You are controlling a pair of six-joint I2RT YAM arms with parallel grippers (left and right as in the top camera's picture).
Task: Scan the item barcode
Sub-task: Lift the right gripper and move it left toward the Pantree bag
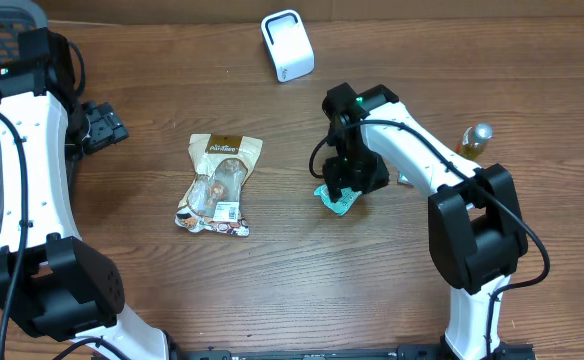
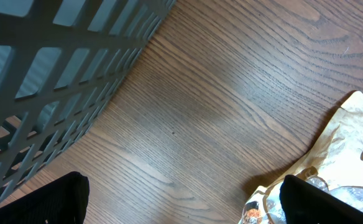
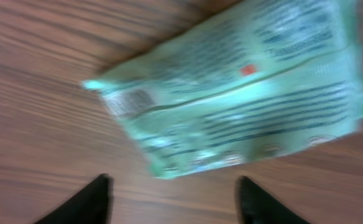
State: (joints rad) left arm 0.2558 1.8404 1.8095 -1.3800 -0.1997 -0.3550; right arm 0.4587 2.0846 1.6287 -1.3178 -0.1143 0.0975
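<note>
Overhead, the right arm (image 1: pixel 412 150) bends down steeply to the counter (image 1: pixel 322 280). The right jaws stand parted and grip nothing, with the green packet (image 3: pixel 231 87) lying flat just beyond their tips. The left jaws are spread wide. A grey slatted basket (image 2: pixel 57 68) stands ahead to their left, its contents hidden, and a snack pouch (image 2: pixel 337 155) lies by the right tip.
</note>
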